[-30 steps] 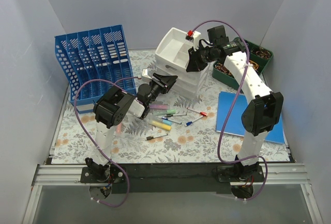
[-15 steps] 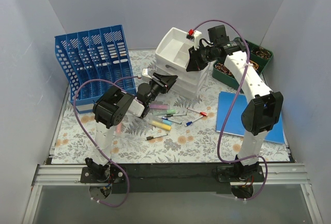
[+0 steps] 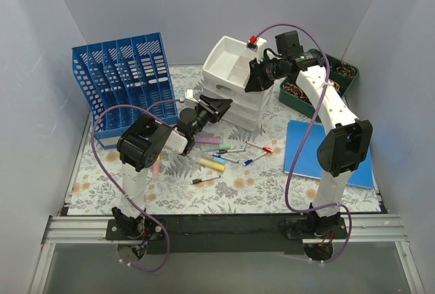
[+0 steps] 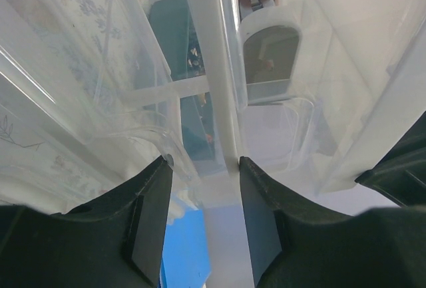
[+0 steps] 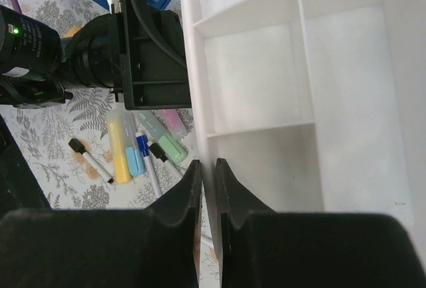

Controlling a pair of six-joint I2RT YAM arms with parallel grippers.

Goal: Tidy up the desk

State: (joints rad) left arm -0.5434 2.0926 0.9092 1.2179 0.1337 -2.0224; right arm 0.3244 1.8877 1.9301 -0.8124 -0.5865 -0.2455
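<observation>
The desk has a fern-and-flower print and carries a white drawer unit at its back middle. A white divided tray sits tilted on top of that unit. My right gripper is shut on the tray's near wall, one finger inside and one outside. My left gripper presses against the unit's front, its jaws closed on the white upright post and clear drawer edge. Loose markers and highlighters lie on the desk in front of the unit.
A blue file rack stands at the back left. A green basket of small items sits at the back right. A blue notebook lies at the right. A black pen lies nearer the front rail.
The right gripper and the tray have risen slightly. The left arm's elbow has shifted a little to the left while its gripper stays at the drawer unit.
</observation>
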